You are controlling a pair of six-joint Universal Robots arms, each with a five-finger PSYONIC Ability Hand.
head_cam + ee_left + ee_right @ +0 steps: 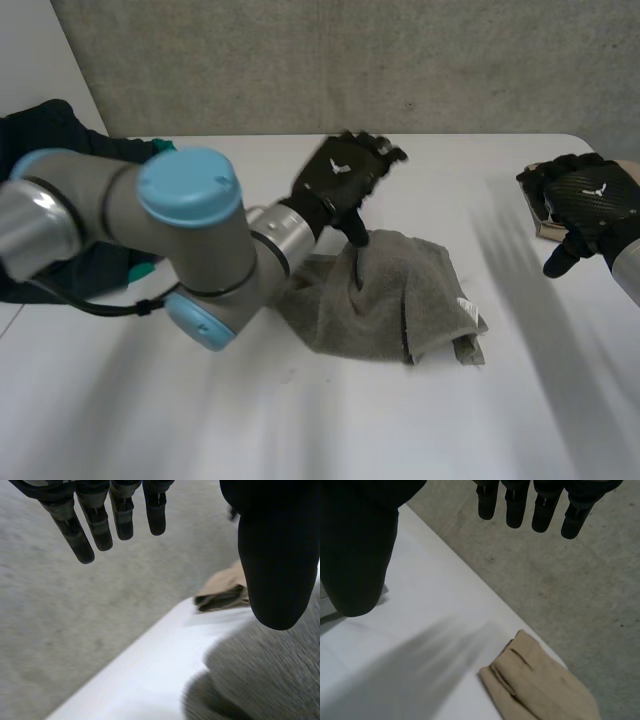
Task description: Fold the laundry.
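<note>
Head view: I see the grey towel [385, 295] lying crumpled on the white surface [300, 420], near its middle. My left robot hand [345, 175] is over the towel's far edge, fingers straight and released, thumb pointing down at the cloth; I cannot tell whether it touches. The right robot hand [585, 205] hangs well apart, relaxed and holding nothing, above a folded beige cloth [535, 685] near the surface's edge.
</note>
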